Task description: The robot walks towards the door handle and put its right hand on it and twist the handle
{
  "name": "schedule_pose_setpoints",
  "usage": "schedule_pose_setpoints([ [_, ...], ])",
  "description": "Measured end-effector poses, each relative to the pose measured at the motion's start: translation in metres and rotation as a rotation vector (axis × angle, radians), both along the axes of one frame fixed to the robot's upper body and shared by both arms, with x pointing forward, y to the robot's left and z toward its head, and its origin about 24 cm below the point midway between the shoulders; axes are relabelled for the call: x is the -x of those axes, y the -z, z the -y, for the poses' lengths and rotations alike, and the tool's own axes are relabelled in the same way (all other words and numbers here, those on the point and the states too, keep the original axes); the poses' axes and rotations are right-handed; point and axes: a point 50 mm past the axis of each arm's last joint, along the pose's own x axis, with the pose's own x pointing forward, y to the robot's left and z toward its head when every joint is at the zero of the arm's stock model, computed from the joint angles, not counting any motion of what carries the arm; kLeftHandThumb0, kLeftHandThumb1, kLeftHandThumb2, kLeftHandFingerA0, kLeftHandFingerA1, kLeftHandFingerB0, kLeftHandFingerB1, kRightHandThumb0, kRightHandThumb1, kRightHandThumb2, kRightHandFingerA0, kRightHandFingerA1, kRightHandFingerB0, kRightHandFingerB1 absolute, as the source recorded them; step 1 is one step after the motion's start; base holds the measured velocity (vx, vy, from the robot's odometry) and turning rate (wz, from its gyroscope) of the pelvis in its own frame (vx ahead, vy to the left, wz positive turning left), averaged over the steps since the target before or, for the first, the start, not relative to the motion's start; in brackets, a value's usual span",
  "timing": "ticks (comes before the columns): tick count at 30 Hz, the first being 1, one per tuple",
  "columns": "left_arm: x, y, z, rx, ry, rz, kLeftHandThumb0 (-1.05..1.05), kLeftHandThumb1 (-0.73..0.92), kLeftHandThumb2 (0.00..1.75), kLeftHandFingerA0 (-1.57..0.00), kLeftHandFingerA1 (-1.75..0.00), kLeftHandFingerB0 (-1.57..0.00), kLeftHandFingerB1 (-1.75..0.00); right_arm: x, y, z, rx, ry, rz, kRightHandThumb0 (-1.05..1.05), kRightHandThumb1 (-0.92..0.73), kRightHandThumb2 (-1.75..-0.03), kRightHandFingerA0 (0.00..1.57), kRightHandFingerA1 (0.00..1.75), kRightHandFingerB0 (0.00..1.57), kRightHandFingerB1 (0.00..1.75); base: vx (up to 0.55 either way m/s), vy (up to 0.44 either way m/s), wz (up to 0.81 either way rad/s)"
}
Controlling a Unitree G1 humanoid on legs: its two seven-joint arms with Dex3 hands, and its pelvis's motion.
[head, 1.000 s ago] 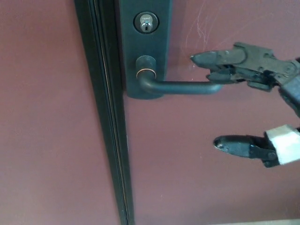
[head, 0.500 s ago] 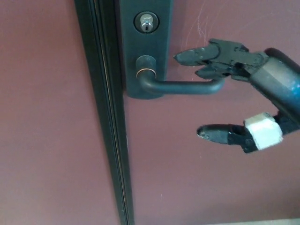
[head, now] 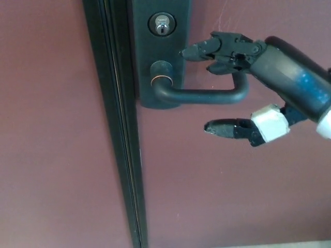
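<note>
A dark lever door handle [head: 199, 95] juts right from a dark backplate [head: 160, 51] on a maroon door; it lies level. My right hand [head: 243, 82] reaches in from the right around the lever's free end. Its two upper fingers [head: 212, 50] stretch above the lever and its thumb [head: 227, 127], with a white band, lies below. The fingers are spread apart and do not clamp the lever. My left hand does not show.
A keyhole cylinder [head: 162, 24] sits above the handle on the backplate. A dark door frame edge [head: 116, 155] runs top to bottom left of the plate. A strip of pale floor shows at the bottom right.
My right hand has moved left along the lever, so the fingers now reach over it and the thumb under it. The handle has not turned.
</note>
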Motion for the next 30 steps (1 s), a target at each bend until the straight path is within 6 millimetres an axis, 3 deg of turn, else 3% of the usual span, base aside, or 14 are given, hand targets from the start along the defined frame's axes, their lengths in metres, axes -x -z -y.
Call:
schedule_pose_setpoints([
  [2,0.0,0.0,0.0,0.001,-0.002,0.001,-0.31,0.58,0.57,-0.67,-0.46,-0.54,-0.41,-0.002,0.001,-0.002,0.011,0.0,-0.001,-0.61,-0.44,-0.73,0.33,0.46,0.26,0.41,0.0,0.0,0.0],
  [3,0.0,0.0,0.0,0.004,-0.003,0.002,-0.32,0.58,0.57,-0.67,-0.46,-0.54,-0.41,-0.003,0.002,-0.004,0.025,0.0,-0.003,-0.55,-0.53,-0.56,0.38,0.37,0.3,0.32,0.0,0.0,0.0],
  [20,-0.002,-0.001,0.0,0.007,0.004,0.01,-0.31,0.59,0.57,-0.66,-0.46,-0.54,-0.41,-0.014,0.019,-0.009,0.166,0.062,-0.005,-0.58,-0.52,-0.57,0.36,0.36,0.3,0.32,0.0,0.0,0.0],
  [21,-0.003,-0.001,0.0,0.007,0.004,0.01,-0.31,0.59,0.58,-0.66,-0.47,-0.54,-0.42,-0.014,0.02,-0.009,0.17,0.064,-0.004,-0.52,-0.39,-0.8,0.34,0.52,0.18,0.42,0.0,0.0,0.0],
  [30,-0.003,-0.001,0.0,0.012,0.003,0.011,-0.31,0.59,0.58,-0.68,-0.47,-0.55,-0.42,-0.02,0.024,-0.01,0.234,0.098,0.008,-0.53,-0.4,-0.79,0.34,0.51,0.18,0.42,0.0,0.0,0.0],
])
